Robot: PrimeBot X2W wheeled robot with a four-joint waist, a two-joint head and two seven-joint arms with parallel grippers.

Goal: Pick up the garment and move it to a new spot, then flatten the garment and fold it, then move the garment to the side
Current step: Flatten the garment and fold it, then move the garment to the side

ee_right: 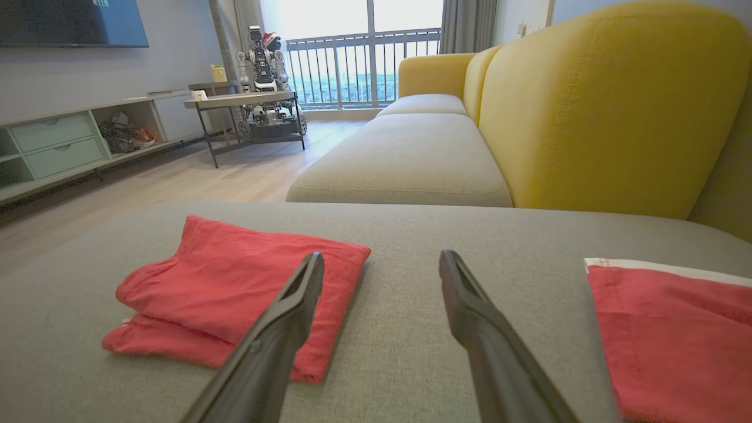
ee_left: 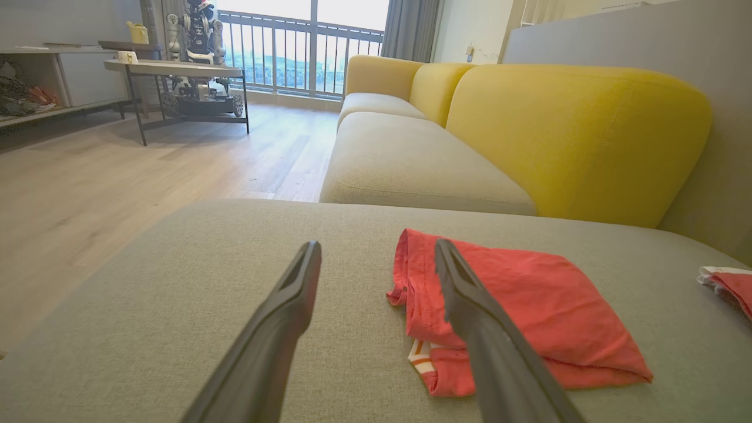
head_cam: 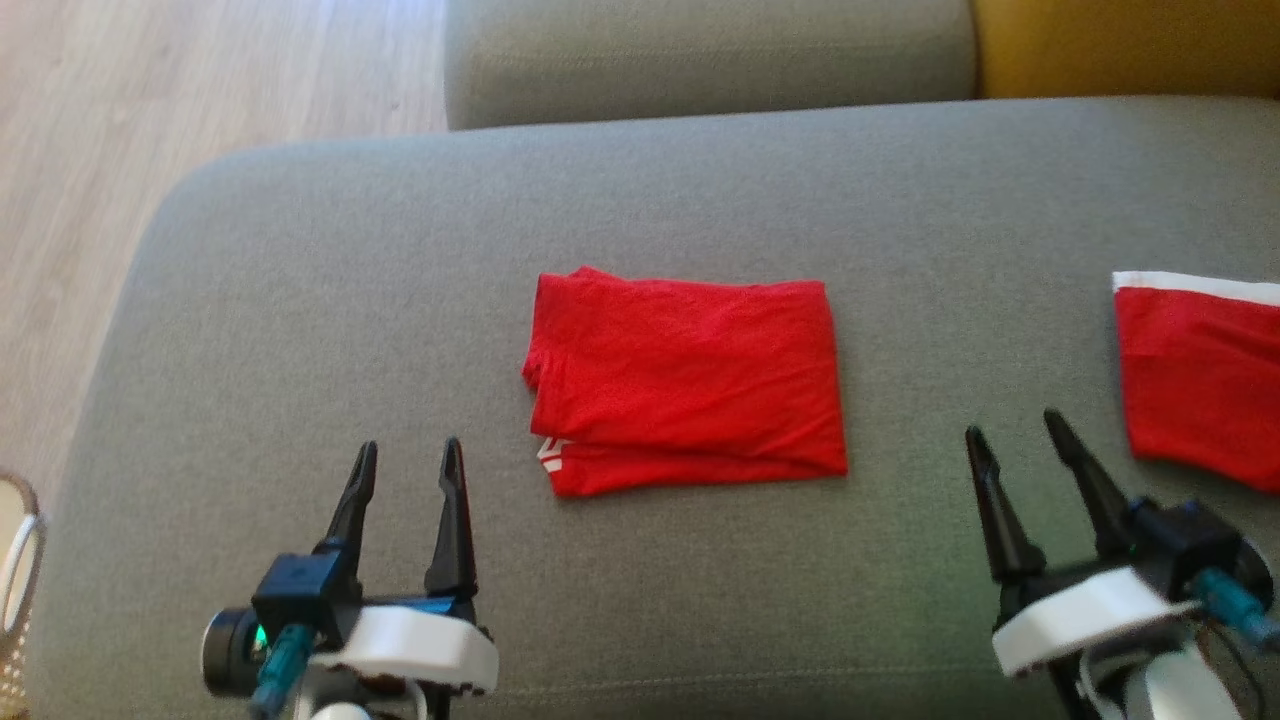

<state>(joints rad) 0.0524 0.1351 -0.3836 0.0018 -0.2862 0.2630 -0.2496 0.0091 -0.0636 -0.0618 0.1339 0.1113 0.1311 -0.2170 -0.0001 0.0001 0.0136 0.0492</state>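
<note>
Both end effectors are spread wide and hold nothing. The left end effector (head_cam: 410,443) stands at the lower left of the head frame and the right end effector (head_cam: 1011,423) at the lower right, with their dark fingers pointing up the frame over the grey fabric sofa seat (head_cam: 300,300).

Between them, a little higher and near the middle of the frame, the folded red cloth garment (head_cam: 685,385) lies flat on the seat, touched by neither arm. From the left end effector it lies up and to the right; from the right one, up and to the left. The left fingers seem slightly nearer to its lower left corner, but the difference is small.

Its long axis runs left to right across the frame, so across the direction of the fingers. Its left end shows loose layered edges and a bit of white trim at the lower corner; its right end looks clean and straight. I judge that the folding is done and the move to the side remains, probably with a grip at each short end.

At the right edge lies a second red cloth piece with a white band (head_cam: 1200,380), well apart. Beyond are a yellow backrest (head_cam: 1120,45) at the upper right and a pale wooden floor (head_cam: 150,100) at the upper left.
</note>
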